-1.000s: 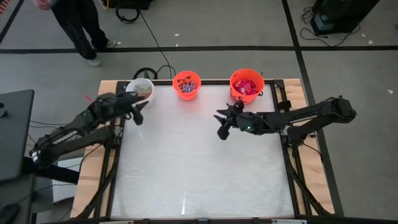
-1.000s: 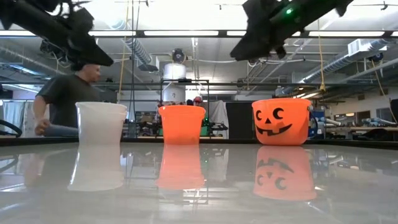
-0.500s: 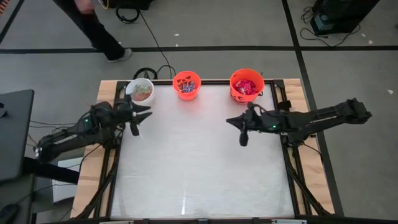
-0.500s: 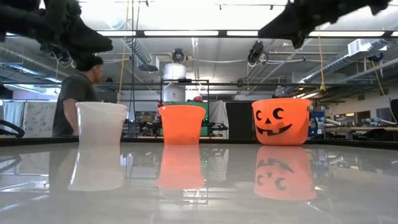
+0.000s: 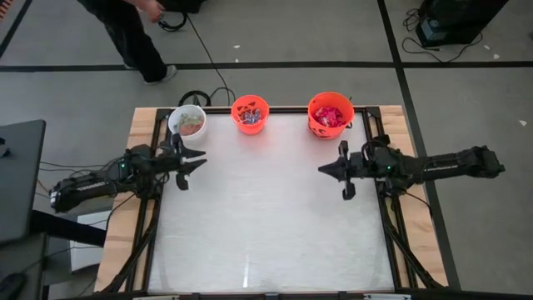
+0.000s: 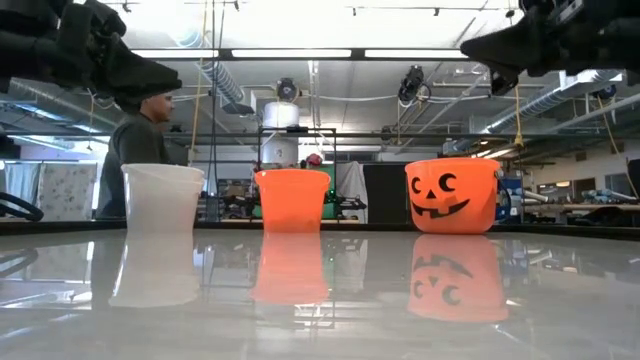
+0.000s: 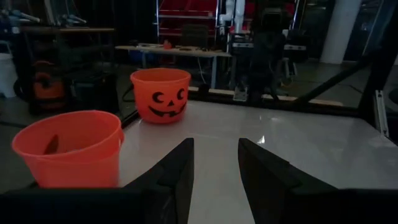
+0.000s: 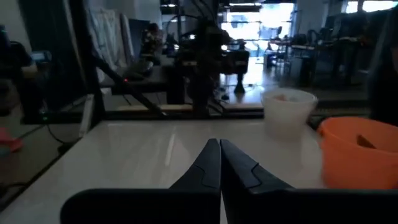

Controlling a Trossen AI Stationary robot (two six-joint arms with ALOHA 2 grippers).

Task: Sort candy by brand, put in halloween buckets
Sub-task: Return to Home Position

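The pale worktop (image 5: 266, 225) stands on a grey floor (image 5: 466, 100) crossed by black lines. Beyond the worktop's far edge is a person (image 5: 125, 33) in dark clothes, beside coiled black cables (image 5: 172, 18). Left of the worktop sits a dark desk (image 5: 18, 179). Above it, long strip lights (image 6: 290, 53) and ducts (image 6: 215, 80) cross an open workshop ceiling.

Looks bright and even in the high view, with hardly any shadow on the pale table (image 5: 266, 233). Gets strong backlight in the low view from the ceiling strip lamps (image 6: 290, 53): turns both arms (image 6: 60, 45) into black silhouettes, mirrors the halloween buckets (image 6: 291, 200) in the glossy top. Appears dim in both wrist views, with pale glare on the table and bright far room lights (image 8: 261, 11) in the right one
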